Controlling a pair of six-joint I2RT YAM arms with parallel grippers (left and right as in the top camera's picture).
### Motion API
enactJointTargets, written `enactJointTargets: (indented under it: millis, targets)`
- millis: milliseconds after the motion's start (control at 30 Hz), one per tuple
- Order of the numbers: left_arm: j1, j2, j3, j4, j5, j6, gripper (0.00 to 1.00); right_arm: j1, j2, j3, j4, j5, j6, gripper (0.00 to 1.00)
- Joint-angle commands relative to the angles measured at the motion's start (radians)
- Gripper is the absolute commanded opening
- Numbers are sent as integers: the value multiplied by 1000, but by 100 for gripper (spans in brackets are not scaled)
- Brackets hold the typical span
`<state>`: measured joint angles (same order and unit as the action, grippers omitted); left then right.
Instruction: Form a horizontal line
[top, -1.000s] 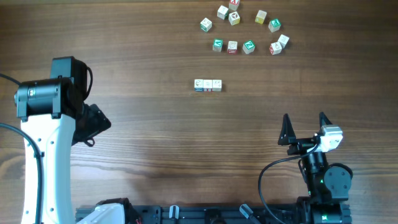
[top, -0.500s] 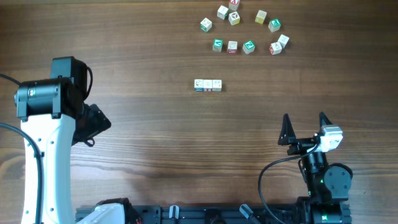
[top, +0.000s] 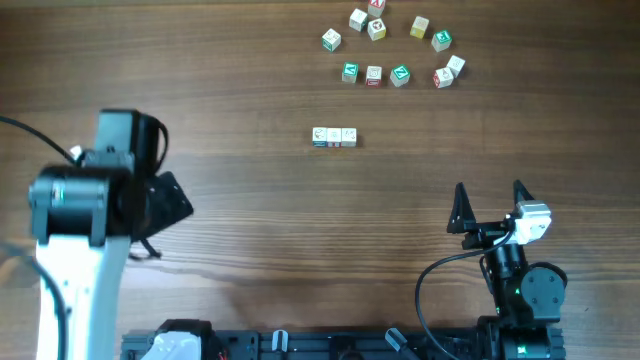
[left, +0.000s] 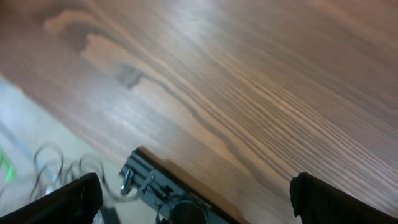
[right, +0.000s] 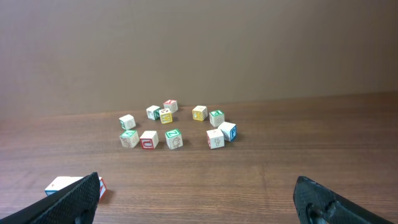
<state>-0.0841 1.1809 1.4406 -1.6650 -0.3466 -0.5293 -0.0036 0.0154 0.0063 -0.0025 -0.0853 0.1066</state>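
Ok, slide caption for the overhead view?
Row of three lettered cubes centre frame, loose cubes beyond it, right gripper open and well apart.

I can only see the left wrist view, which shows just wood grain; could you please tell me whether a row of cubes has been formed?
Observer: Yes. Overhead, the horizontal line of three cubes lies touching edge to edge.
Operator: Thank you. Are there other cubes as well?
Observer: Yes, loose cubes sit scattered beyond the line, apart from it.
Operator: Is the right arm holding one?
Observer: No, the right gripper is open and empty, short of the line.
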Motion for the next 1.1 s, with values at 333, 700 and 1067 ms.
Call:
enactJointTargets:
  millis: [333,700,1067]
  targets:
    - [-82,-274,-3,-13,6,0,100,-5,-11,-1,4,13,-10,99]
    - [-84,-460,-70,270,21,2,100,-5,-11,-1,4,13,-10,100]
    - [-151,-700,-596,766,68,55,100,-5,-11,-1,4,13,-10,100]
